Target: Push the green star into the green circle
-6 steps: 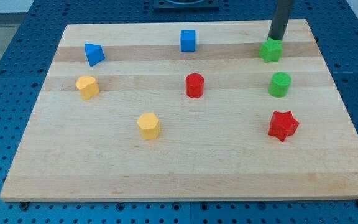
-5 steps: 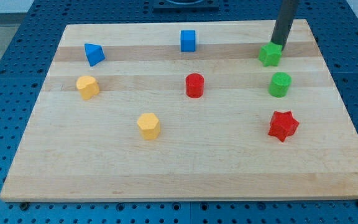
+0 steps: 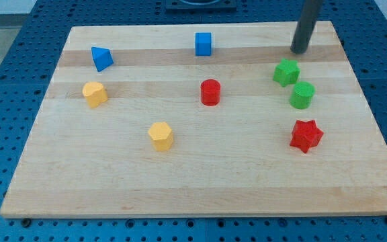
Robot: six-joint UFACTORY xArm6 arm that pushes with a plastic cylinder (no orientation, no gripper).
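The green star [image 3: 286, 71] lies on the wooden board [image 3: 200, 181] at the view's upper right. The green circle [image 3: 302, 95], a short cylinder, stands just below and to the right of the star; the two touch or nearly touch. My tip [image 3: 298, 51] is above the star and slightly to its right, with a small gap between them.
A red star [image 3: 306, 136] lies below the green circle. A red cylinder [image 3: 210, 92] stands mid-board. A blue cube [image 3: 203, 44] and a blue wedge-like block [image 3: 101, 58] are near the top. Two yellow blocks [image 3: 95, 94] [image 3: 160, 136] are on the left.
The green star has slid down and slightly left, ending against the green circle. My tip has shifted a little down and right, and now stands apart from the star.
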